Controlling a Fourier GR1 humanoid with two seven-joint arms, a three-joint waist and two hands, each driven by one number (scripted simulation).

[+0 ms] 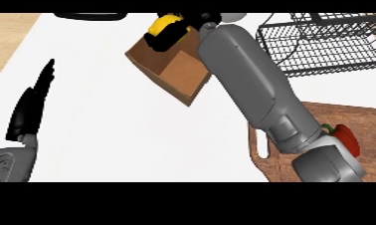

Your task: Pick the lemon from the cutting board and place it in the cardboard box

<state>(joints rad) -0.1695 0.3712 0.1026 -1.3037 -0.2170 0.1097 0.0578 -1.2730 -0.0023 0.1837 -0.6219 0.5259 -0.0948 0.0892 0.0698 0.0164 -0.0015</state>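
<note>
right hand (167, 34) curled round lemon (158, 25) above cardboard box (172, 69); left hand (33, 102) open, fingers straight, at left edge.

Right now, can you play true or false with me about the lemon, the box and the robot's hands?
1. The right hand is holding the lemon over the cardboard box. True.
2. The lemon is lying on the cutting board. False: it is up in the right hand, above the box's far edge.
3. The left hand is holding something. False: it rests open at the left edge of the view, fingers straight, holding nothing.
4. A black wire basket stands to the right of the box. True.
5. The box is tipped upside down. False: its open side faces up, and its brown inside shows.
6. Something red sits on the cutting board beside the right forearm. True.
</note>
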